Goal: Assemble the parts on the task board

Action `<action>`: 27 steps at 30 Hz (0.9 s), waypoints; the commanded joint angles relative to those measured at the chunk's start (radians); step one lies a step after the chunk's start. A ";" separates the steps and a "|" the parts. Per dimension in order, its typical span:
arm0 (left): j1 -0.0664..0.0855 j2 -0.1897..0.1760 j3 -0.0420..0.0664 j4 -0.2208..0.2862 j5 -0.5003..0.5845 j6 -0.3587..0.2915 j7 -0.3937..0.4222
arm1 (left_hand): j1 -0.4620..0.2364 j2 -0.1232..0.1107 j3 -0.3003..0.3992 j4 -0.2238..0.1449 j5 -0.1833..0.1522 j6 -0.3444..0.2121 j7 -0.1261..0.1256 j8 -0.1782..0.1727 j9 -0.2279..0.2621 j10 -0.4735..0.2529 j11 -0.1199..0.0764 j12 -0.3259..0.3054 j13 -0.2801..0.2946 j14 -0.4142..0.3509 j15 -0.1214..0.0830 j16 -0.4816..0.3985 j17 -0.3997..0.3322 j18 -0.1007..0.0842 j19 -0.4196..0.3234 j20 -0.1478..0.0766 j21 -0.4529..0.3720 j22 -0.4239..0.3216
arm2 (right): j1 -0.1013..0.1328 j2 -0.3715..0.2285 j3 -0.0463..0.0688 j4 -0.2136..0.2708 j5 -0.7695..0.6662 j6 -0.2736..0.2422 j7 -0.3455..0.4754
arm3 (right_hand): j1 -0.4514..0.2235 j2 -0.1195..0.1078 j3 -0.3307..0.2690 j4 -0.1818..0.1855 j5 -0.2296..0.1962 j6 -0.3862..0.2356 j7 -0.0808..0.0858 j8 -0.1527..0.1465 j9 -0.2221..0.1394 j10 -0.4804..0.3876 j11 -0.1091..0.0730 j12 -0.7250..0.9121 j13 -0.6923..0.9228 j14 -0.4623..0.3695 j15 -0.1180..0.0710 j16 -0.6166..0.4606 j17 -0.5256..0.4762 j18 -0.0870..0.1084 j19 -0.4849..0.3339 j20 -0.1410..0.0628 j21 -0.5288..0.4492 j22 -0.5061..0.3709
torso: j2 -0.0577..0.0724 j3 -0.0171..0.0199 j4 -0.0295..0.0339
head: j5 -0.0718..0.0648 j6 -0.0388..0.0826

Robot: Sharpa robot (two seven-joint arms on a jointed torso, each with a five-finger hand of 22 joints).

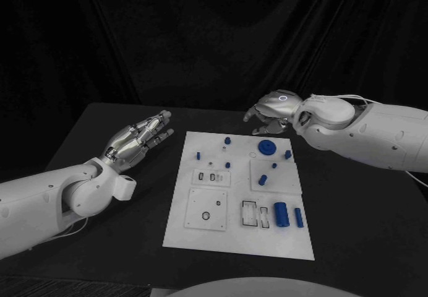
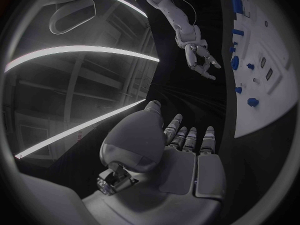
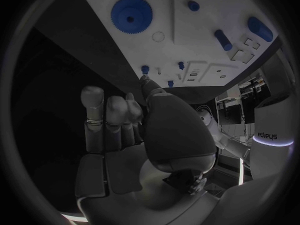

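Blue gear (image 1: 266, 146) nearest the right hand (image 1: 270, 113).
Gear lies flat near the board's (image 1: 239, 241) far edge, just in front of that empty, loosely curled hand; left hand (image 1: 140, 140), flat open, waits beside the board's left edge.

Dim scene, black surroundings; the white task board (image 1: 239, 204) stands out bright; wrist views bend strongly at rims

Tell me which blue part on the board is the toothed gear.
The blue gear, flat and round with a toothed rim and centre hole, at the task board's far end near the right hand. The other blue parts are pegs and cylinders.
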 commanded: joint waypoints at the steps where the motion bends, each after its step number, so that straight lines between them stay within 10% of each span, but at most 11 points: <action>1: 0.002 0.004 0.001 0.000 0.000 0.012 0.022 | 0.007 0.000 0.006 0.000 0.005 0.006 0.001 0.006 0.001 0.002 0.008 0.000 0.000 -0.001 0.003 -0.004 -0.001 0.019 0.002 0.007 -0.005 -0.001 | -0.006 -0.018 0.000 0.013 0.022 0.051 -0.077 | -0.049 0.005 -0.023 0.040 -0.005 0.023 -0.003 0.006 0.009 0.291 -0.014 0.178 0.345 0.127 -0.013 0.209 0.369 -0.048 0.097 -0.014 0.153 0.151 | -0.001 -0.0019 -0.0055 | 0.004 -0.005; 2: 0.002 0.005 0.001 -0.001 0.000 0.013 0.022 | 0.007 0.000 0.006 0.000 0.005 0.006 0.001 0.006 0.001 0.002 0.008 0.000 0.000 -0.001 0.003 -0.004 -0.001 0.019 0.002 0.007 -0.005 -0.001 | -0.011 -0.025 0.000 0.015 0.022 0.066 -0.089 | -0.088 0.000 -0.041 0.067 -0.013 0.031 0.001 0.007 0.012 0.327 -0.015 0.190 0.382 0.185 -0.017 0.286 0.527 -0.069 0.156 -0.019 0.243 0.236 | -0.002 -0.0029 -0.0072 | 0.005 -0.006; 9: 0.001 0.006 0.001 -0.004 0.000 0.016 0.022 | 0.007 0.000 0.006 0.000 0.006 0.005 0.001 0.006 0.001 0.002 0.008 0.000 0.000 -0.001 0.004 -0.004 -0.001 0.019 0.002 0.007 -0.005 -0.001 | -0.046 -0.048 0.000 0.015 0.023 0.122 -0.148 | -0.142 -0.040 -0.040 0.147 -0.013 0.053 0.010 0.002 0.022 0.327 -0.016 0.190 0.382 0.186 -0.025 0.288 0.532 -0.095 0.225 -0.027 0.352 0.346 | -0.004 -0.0037 -0.0083 | 0.007 -0.009; 16: 0.001 0.006 0.001 -0.007 0.000 0.019 0.024 | 0.008 0.000 0.006 0.000 0.006 0.005 0.001 0.006 0.001 0.002 0.008 0.000 0.000 -0.001 0.005 -0.004 -0.001 0.019 0.002 0.008 -0.005 -0.001 | -0.073 -0.048 0.000 -0.004 0.024 0.146 -0.166 | -0.128 -0.048 -0.023 0.159 0.036 0.064 0.016 -0.002 0.023 0.327 -0.006 0.190 0.382 0.186 -0.018 0.288 0.532 -0.101 0.242 -0.022 0.375 0.369 | -0.001 0.0017 -0.0067 | 0.005 -0.009; 27: 0.001 0.005 0.001 -0.007 0.000 0.022 0.025 | 0.008 0.000 0.007 -0.001 0.008 0.004 0.001 0.006 0.001 0.002 0.009 0.000 0.000 -0.001 0.006 -0.004 -0.001 0.019 0.002 0.008 -0.005 -0.001 | -0.091 -0.036 0.000 -0.030 0.024 0.151 -0.166 | -0.110 -0.045 -0.015 0.147 0.071 0.066 0.021 -0.006 0.023 0.327 0.000 0.190 0.382 0.186 -0.014 0.288 0.532 -0.101 0.242 -0.018 0.375 0.372 | -0.003 -0.0012 -0.0059 | 0.007 -0.008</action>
